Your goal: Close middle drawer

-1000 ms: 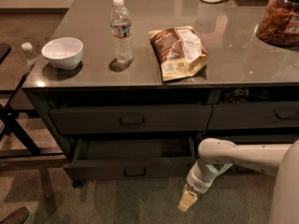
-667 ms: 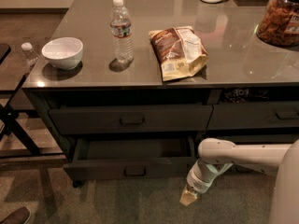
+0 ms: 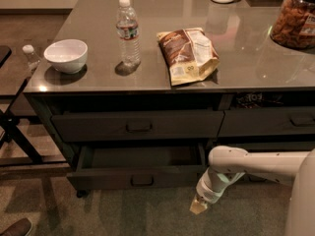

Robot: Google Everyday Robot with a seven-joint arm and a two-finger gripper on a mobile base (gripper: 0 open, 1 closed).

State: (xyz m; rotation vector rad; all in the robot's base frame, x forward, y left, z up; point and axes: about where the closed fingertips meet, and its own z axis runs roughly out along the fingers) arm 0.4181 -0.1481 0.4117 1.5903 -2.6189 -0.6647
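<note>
The middle drawer (image 3: 140, 179) is dark grey with a small bar handle at its centre. It stands pulled out under the closed top drawer (image 3: 138, 126), and its inside shows empty. My gripper (image 3: 199, 207) hangs from the white arm (image 3: 246, 166) low over the floor. It is just below the open drawer's front right corner, not touching it. Its tan fingertips are together and hold nothing.
On the counter (image 3: 246, 68) stand a white bowl (image 3: 66, 55), a water bottle (image 3: 128, 32), a snack bag (image 3: 188, 54) and a jar of snacks (image 3: 294, 18). A narrower drawer stack (image 3: 268, 123) is at the right. A dark folding stand (image 3: 15, 132) is at the left.
My gripper has hardly moved. The drawer has not moved.
</note>
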